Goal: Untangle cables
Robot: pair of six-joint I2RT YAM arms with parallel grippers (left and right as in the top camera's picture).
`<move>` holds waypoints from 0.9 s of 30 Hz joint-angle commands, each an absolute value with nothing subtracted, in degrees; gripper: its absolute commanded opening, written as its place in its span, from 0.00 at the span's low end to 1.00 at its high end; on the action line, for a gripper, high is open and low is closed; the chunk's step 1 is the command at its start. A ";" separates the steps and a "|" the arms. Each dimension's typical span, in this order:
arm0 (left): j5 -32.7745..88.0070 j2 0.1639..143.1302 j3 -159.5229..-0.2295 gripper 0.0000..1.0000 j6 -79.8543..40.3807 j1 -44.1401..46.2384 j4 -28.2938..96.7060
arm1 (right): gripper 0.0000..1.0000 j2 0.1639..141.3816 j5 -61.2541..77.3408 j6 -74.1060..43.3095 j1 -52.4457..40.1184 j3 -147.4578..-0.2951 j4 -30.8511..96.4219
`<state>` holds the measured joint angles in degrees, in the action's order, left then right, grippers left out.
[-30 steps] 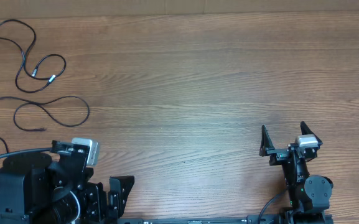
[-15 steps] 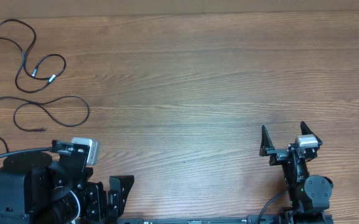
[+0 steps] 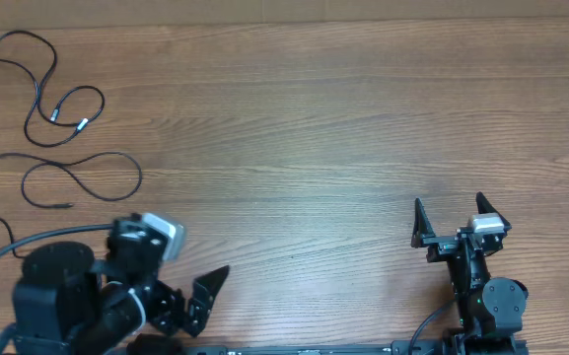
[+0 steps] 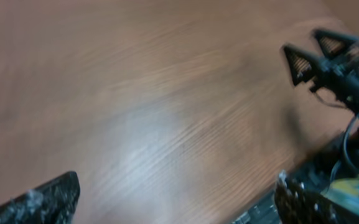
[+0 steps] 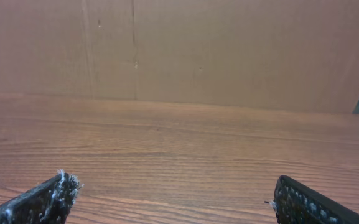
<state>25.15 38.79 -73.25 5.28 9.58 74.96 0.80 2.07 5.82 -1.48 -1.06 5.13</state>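
Note:
Two thin black cables lie apart as loose loops at the table's far left in the overhead view. One cable (image 3: 34, 99) with silver-tipped plugs is near the back corner. The other cable (image 3: 140, 176) loops closer to the front and runs off the left edge. My left gripper (image 3: 193, 298) is open and empty near the front edge, angled right, well short of the cables; its wrist view (image 4: 173, 202) is blurred and shows bare wood. My right gripper (image 3: 452, 219) is open and empty at the front right, over bare wood in its wrist view (image 5: 179, 199).
A thicker black wire (image 3: 28, 242) runs from the left gripper's wrist camera off the left edge. A brown cardboard wall (image 5: 179, 50) stands behind the table. The right arm's gripper (image 4: 328, 56) shows in the left wrist view.
My left arm has swung to the right and turned, its gripper now pointing toward the table's middle. The cables and the right arm have not moved.

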 commanded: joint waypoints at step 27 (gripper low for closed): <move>29.63 9.32 -27.57 0.99 12.91 13.47 32.25 | 1.00 0.38 1.39 5.87 -1.21 -0.49 4.75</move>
